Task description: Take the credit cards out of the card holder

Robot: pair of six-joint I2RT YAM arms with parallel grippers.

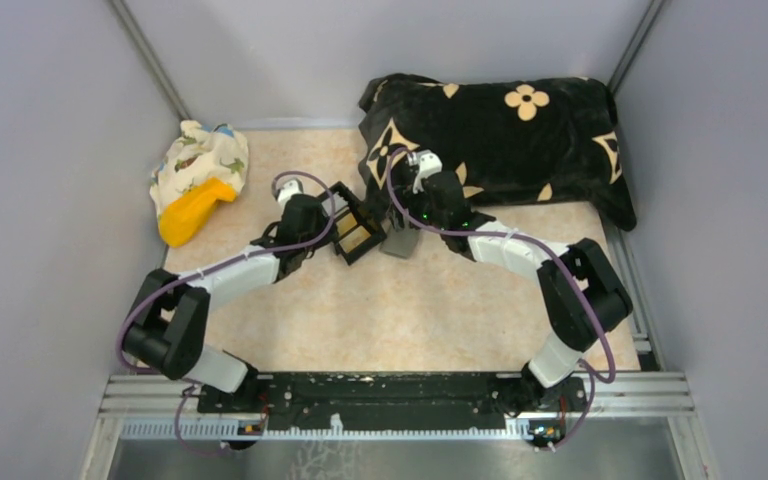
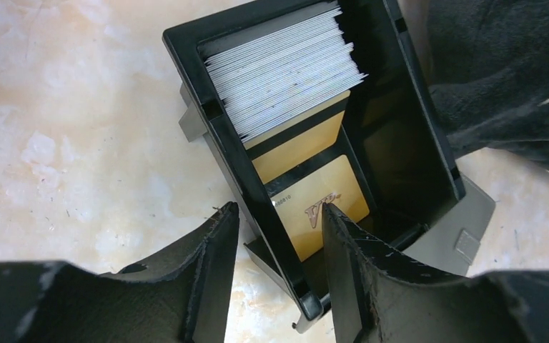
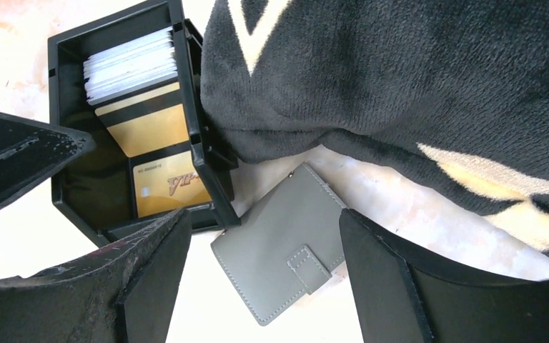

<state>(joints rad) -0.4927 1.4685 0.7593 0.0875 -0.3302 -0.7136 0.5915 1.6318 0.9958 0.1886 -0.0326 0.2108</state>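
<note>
The grey card holder [image 3: 279, 243] lies flat on the table, closed by its snap tab, one corner against the black box [image 3: 194, 128]. It also shows in the top view [image 1: 399, 244] and the left wrist view [image 2: 472, 214]. My right gripper [image 3: 264, 214] is open above it, one finger on each side, not touching. My left gripper [image 2: 277, 209] is open astride the box's side wall [image 2: 232, 150], one finger outside, one over a gold card [image 2: 329, 200]. A stack of silvery cards [image 2: 286, 68] fills the box's far end. The card holder's own cards are hidden.
A black plush pillow [image 1: 500, 135] with beige flowers lies at the back right, right behind the card holder and box. A printed cloth with a yellow object [image 1: 200, 175] lies at the back left. Grey walls close in three sides.
</note>
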